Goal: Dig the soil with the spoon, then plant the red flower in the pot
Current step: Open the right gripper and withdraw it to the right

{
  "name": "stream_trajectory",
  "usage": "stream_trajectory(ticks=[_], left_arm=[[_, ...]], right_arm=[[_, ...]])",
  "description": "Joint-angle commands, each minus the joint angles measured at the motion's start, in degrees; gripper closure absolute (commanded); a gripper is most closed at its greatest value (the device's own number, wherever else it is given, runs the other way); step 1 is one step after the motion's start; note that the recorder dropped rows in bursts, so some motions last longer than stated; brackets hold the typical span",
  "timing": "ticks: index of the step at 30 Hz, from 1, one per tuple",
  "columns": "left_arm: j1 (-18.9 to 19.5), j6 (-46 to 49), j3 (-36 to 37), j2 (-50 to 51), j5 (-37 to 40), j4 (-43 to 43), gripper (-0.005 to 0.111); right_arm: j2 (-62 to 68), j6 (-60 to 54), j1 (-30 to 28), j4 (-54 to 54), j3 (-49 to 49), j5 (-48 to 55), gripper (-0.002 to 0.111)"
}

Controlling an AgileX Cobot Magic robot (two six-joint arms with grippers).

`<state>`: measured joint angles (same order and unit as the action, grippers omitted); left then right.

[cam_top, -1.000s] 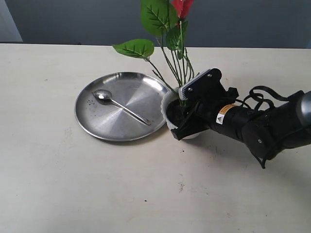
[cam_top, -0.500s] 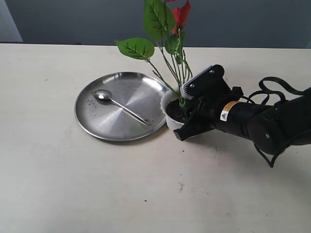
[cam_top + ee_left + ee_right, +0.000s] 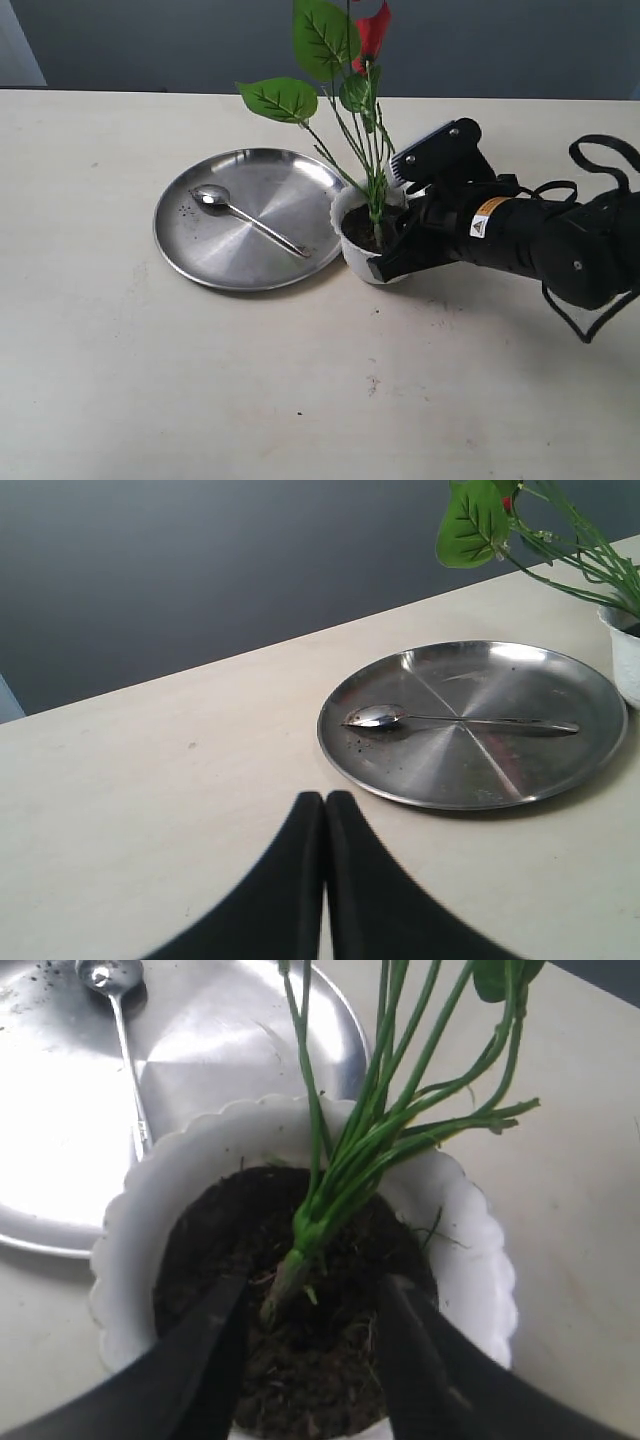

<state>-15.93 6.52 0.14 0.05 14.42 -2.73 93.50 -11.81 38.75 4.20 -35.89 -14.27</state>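
The red flower (image 3: 372, 30) stands upright in the white scalloped pot (image 3: 350, 255), its bundled stem base (image 3: 298, 1255) stuck into the dark soil (image 3: 310, 1360). My right gripper (image 3: 315, 1295) is open just above the soil, one finger (image 3: 215, 1330) on each side of the stem base without gripping it. In the exterior view this gripper (image 3: 388, 220) reaches in from the right. The spoon (image 3: 250, 218) lies on the steel plate (image 3: 215, 268). My left gripper (image 3: 325, 800) is shut and empty, high over the table short of the plate.
The steel plate (image 3: 480, 785) touches the pot's left side, with a few soil crumbs (image 3: 186, 210) near the spoon bowl. Green leaves (image 3: 280, 98) hang over the plate's far edge. A grey wall runs behind the table.
My right arm has drawn back to the right by a small distance. The flower has straightened slightly and stays in the pot. Spoon and plate have not moved.
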Motion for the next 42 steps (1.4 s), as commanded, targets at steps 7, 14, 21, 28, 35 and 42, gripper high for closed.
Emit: stream_trajectory(ticks=[7,14,21,28,35,42], left_arm=[[-0.29,-0.09,-0.14,-0.05,-0.76,0.47,0.106],[-0.29,-0.09,-0.14,-0.05,-0.76,0.47,0.106],[-0.29,-0.09,-0.14,-0.05,-0.76,0.47,0.106],[-0.29,-0.09,-0.14,-0.05,-0.76,0.47,0.106],[-0.29,-0.09,-0.14,-0.05,-0.76,0.47,0.106],[-0.29,-0.09,-0.14,-0.05,-0.76,0.47,0.106]], right_arm=[[-16.12,0.08,3.22,3.03,5.86,5.12,0.066],[-29.52,0.27,7.13,8.58,8.22,13.12,0.066],[-37.88,0.39,11.41,18.92,8.22,31.0,0.066],[-39.36,0.39,11.51,22.9,8.22,44.73,0.066],[-43.4,1.75,11.51,25.11,8.61,45.48,0.066],[-74.66,3.44,-2.67,35.42,16.53,40.96,0.066]])
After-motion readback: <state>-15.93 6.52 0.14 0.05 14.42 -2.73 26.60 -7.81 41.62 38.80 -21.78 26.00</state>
